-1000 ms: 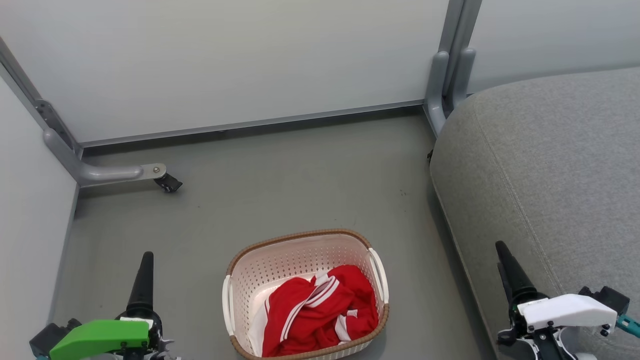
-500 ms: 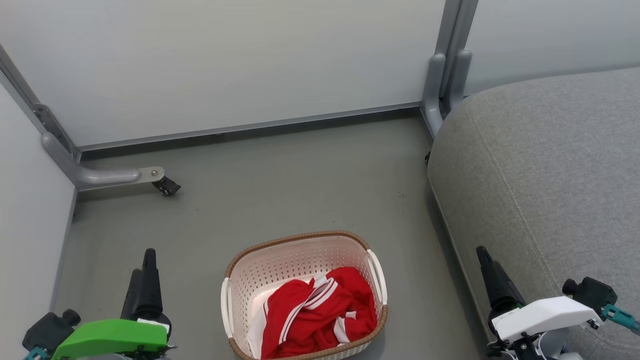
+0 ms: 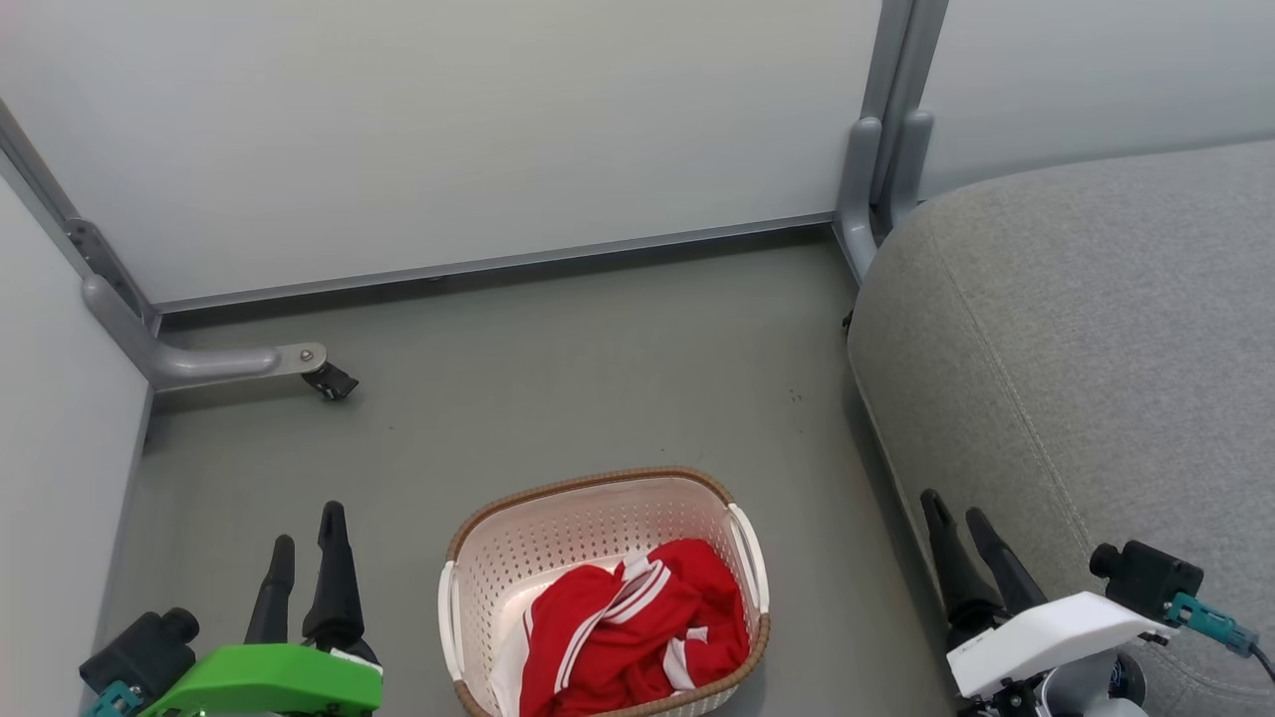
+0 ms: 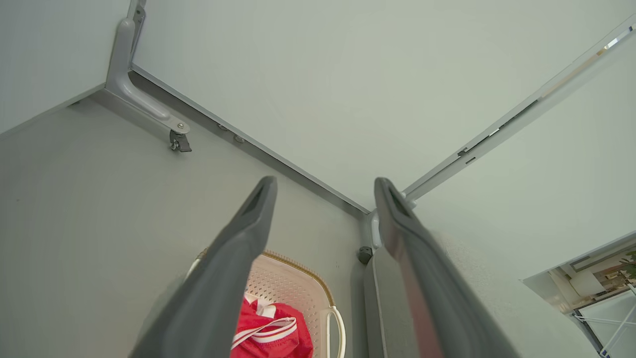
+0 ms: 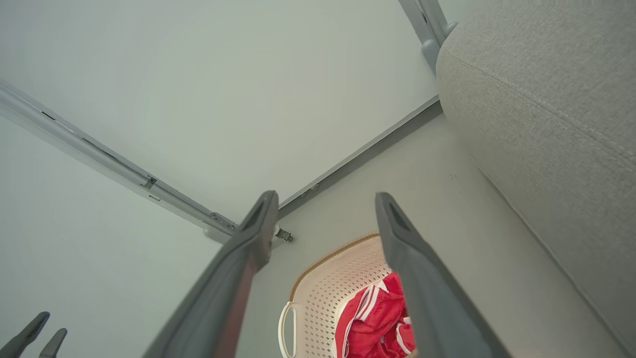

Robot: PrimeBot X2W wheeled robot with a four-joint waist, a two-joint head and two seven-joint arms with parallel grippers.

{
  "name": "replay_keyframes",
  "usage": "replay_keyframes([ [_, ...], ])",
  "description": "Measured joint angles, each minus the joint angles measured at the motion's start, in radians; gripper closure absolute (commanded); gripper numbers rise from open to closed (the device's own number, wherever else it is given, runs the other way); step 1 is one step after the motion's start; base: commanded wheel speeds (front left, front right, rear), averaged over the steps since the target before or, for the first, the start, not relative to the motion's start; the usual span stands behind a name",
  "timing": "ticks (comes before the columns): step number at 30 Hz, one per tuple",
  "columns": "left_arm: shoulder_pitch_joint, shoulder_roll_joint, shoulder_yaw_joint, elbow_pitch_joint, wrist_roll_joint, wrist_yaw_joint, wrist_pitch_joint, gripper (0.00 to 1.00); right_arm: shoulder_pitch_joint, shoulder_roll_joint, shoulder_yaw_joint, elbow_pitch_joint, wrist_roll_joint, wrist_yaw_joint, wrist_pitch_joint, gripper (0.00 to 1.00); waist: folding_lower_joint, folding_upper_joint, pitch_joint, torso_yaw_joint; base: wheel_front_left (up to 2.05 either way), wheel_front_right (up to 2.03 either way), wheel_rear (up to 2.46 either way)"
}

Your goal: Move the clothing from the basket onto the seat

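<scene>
- I've got the clothing (image 3: 628, 637) in sight: a crumpled red heap with white stripes, lying in the near right part of the basket (image 3: 558, 523), against its right wall.
- The basket stands upright on the grey floor (image 3: 558, 378), low in the middle of my head view, between my two arms.
- My left gripper (image 3: 308, 526) hangs to the left of the basket, fingers spread apart and pointing away from me. Its tips are level with the basket's far rim and clear of it, well apart from the red fabric.
- Along the left wrist view, the clothing shows low in the gap between those two fingers, far beyond them, touching neither.
- My right gripper (image 3: 952, 505) sits to the right of the basket, fingers also parted, just in front of the seat's near edge. There's open floor between it and the basket.
- From the right wrist view, the red heap lies down between the fingers, nearer the right-hand one, again at a distance.
- The seat (image 3: 1096, 329), big and light grey, takes up the right side, with a strip of floor between it and the basket.
- Pale wall panels (image 3: 448, 129) close off the far side, with a caster (image 3: 329, 380) at the left.
</scene>
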Motion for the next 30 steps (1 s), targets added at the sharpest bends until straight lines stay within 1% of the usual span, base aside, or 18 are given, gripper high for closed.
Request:
replay_keyframes([
  [12,0.014,0.001,-0.012,-0.029,0.139,0.016,-0.034,0.00,-0.001,-0.002,0.038,-0.022,-0.156,0.000,-0.037,0.00,0.0000,0.0000,0.000,-0.009,0.00,0.00,0.00],
  [14,0.015,0.002,-0.018,-0.036,0.179,0.016,-0.041,0.00,-0.001,-0.002,0.043,-0.028,-0.180,0.000,-0.042,0.00,0.0000,0.0000,0.000,-0.010,0.00,0.00,0.00],
  [30,0.043,0.003,-0.042,-0.059,0.352,0.025,-0.082,0.00,0.006,-0.004,0.059,-0.051,-0.336,0.000,-0.082,0.00,0.0000,0.0000,-0.008,-0.014,0.00,0.00,0.00],
])
